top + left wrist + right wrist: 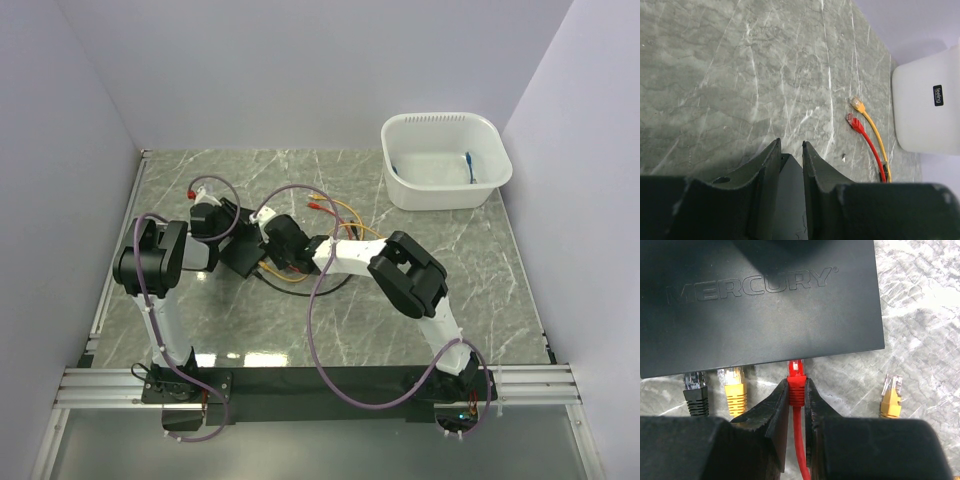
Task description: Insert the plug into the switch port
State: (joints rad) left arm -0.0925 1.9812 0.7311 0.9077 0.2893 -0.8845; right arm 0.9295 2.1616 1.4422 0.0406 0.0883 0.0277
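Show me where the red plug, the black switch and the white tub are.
red plug (796, 387): right wrist view, on its red boot.
black switch (760, 315): right wrist view, on its flat top under the lettering.
white tub (440, 196): top external view, on its near outer wall.

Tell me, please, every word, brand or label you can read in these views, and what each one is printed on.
"MERCURY", followed by a small registered mark: raised lettering on the top of the black switch box.
"feeling": white letters on a small black label on the side of the white tub, seen sideways in the left wrist view.
No other text can be read; the top view shows none.
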